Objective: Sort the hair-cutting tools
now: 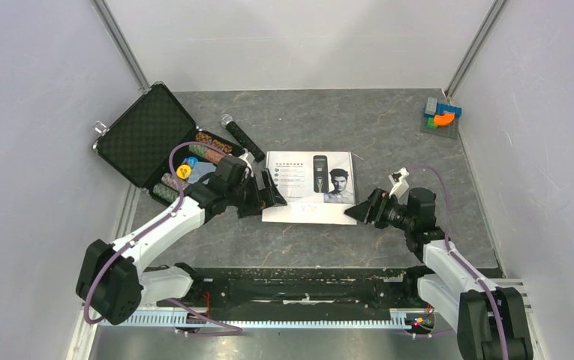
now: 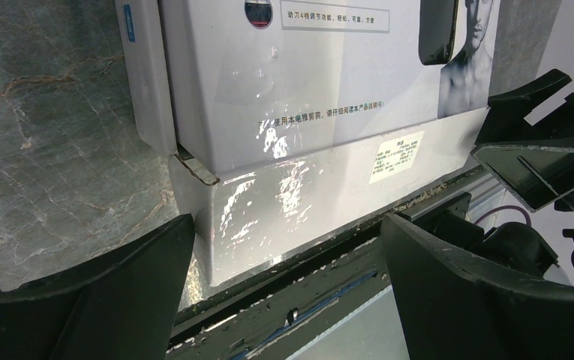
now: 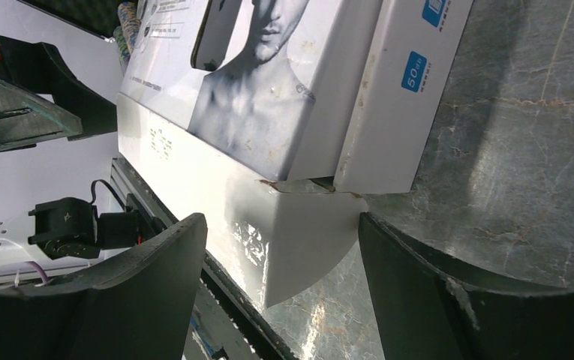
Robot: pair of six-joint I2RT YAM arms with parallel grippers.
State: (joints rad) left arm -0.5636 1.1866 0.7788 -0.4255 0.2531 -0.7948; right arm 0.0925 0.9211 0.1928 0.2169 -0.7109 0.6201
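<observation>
Grey marbled tabletop, enclosed by plain white walls, is seen from above. At its centre a flat white cardboard box is laid, printed with a man's portrait and a picture of a slim black clipper.

No loose hair-cutting tools can be made out anywhere on the surface. Neither the small black combs nor the clipper itself are shown, so they are judged to be inside the box. Its lid is not fully closed; a torn corner and a loose side flap are visible in the wrist views.

The left gripper is spread as wide as it goes and nothing is held; its jaws are set on either side of the box's near left corner. The right gripper is also parted and empty, with the near right corner lying between its jaws and no contact evident.

An open black case of coloured round poker chips, a long black microphone with a silver head and some coloured blocks are left out of the work.

Sorting is judged not to have begun: the box has yet to be fully opened, and nothing has been taken out or grouped.
</observation>
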